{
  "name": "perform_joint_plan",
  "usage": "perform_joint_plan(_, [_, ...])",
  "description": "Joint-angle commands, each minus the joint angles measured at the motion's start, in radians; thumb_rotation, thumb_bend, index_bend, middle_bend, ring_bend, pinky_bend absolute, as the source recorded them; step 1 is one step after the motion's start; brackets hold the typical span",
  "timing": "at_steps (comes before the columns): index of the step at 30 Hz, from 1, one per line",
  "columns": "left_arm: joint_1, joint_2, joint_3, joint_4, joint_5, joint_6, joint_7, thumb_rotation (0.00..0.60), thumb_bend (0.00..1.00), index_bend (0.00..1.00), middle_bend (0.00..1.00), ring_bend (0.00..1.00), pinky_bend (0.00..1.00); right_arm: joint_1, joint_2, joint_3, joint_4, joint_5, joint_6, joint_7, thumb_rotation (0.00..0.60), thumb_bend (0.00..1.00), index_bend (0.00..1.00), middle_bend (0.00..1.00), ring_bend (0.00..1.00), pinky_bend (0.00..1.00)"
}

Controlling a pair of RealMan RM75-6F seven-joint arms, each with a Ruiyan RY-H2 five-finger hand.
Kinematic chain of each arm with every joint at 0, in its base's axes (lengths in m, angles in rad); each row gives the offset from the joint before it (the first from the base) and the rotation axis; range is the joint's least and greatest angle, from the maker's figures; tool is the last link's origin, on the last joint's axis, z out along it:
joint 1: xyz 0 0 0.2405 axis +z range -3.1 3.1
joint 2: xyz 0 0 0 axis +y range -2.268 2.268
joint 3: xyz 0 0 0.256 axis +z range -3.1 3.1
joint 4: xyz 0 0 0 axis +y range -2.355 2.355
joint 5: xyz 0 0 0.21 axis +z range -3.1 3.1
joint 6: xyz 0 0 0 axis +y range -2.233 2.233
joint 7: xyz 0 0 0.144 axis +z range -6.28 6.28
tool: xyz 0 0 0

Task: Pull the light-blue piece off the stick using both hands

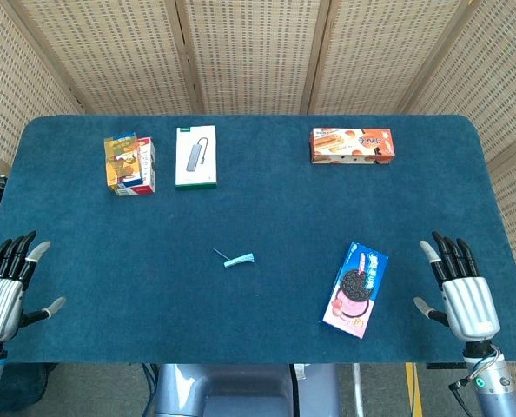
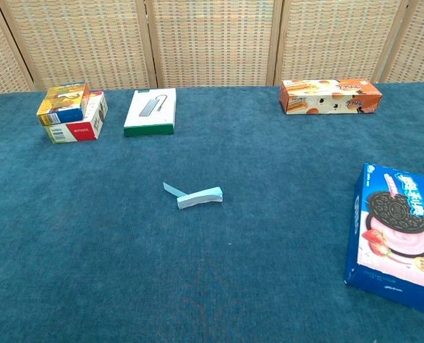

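Light-blue piece lies flat near middle of the worktop, a bit toward the near edge, w/ the thin stick poking out of its left end at a slant. In chest view the piece reads as a small pale block, the stick as a short flat strip angled up-left; the two are joined, nothing else touching them.

Both hands well apart from it. Left hand sits at near-left corner of the worktop, fingers spread & pointing away from the robot, thumb out to the side, holding nothing. Right hand mirrors it at near-right corner: fingers apart, empty. Neither shows in chest view.

Blue cookie box lies flat toward near-right, between the piece and right hand, closer to the hand; not touching either. Orange snack box lies along far edge, right of centre. White-and-green box lies flat at far edge, left of centre. Just left of it, a small yellow box is stacked on a red-and-white box.
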Motion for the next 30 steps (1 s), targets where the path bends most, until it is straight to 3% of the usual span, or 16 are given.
perform_joint_plan(1, [0.002, 0.000, -0.001, 0.001, 0.002, -0.005, 0.002, 0.600, 0.00, 0.00, 0.00, 0.00, 0.00, -0.007, 0.002, 0.005, 0.001, -0.007, -0.002, 0.000, 0.600, 0.00, 0.00, 0.00, 0.00, 0.00])
perform_joint_plan(11, [0.003, -0.008, -0.005, 0.011, 0.014, -0.015, 0.016, 0.600, 0.00, 0.00, 0.00, 0.00, 0.00, -0.006, 0.004, 0.014, -0.007, -0.017, -0.033, 0.011, 0.600, 0.00, 0.00, 0.00, 0.00, 0.00])
perform_joint_plan(16, [-0.006, -0.018, -0.019, 0.007, -0.005, -0.045, 0.036, 0.600, 0.00, 0.00, 0.00, 0.00, 0.00, 0.062, -0.001, 0.035, -0.041, -0.036, -0.137, -0.036, 0.600, 0.00, 0.00, 0.00, 0.00, 0.00])
perform_joint_plan(22, [-0.006, -0.021, -0.034, 0.003, -0.021, -0.055, 0.041, 0.600, 0.00, 0.00, 0.00, 0.00, 0.00, 0.214, 0.012, 0.107, -0.147, -0.002, -0.358, -0.113, 0.600, 0.00, 0.03, 0.00, 0.00, 0.00])
perform_joint_plan(23, [-0.005, -0.023, -0.038, 0.003, -0.026, -0.055, 0.043, 0.600, 0.00, 0.00, 0.00, 0.00, 0.00, 0.275, -0.001, 0.133, -0.183, 0.005, -0.435, -0.106, 0.600, 0.00, 0.04, 0.00, 0.00, 0.00])
perform_joint_plan(26, [-0.005, -0.029, -0.046, 0.004, -0.033, -0.057, 0.050, 0.600, 0.00, 0.00, 0.00, 0.00, 0.00, 0.378, -0.028, 0.199, -0.217, 0.087, -0.575, -0.101, 0.600, 0.00, 0.11, 0.00, 0.00, 0.00])
perform_joint_plan(30, [-0.008, -0.035, -0.052, 0.006, -0.041, -0.068, 0.059, 0.600, 0.00, 0.00, 0.00, 0.00, 0.00, 0.466, -0.076, 0.262, -0.207, 0.199, -0.683, -0.115, 0.600, 0.00, 0.22, 0.00, 0.00, 0.00])
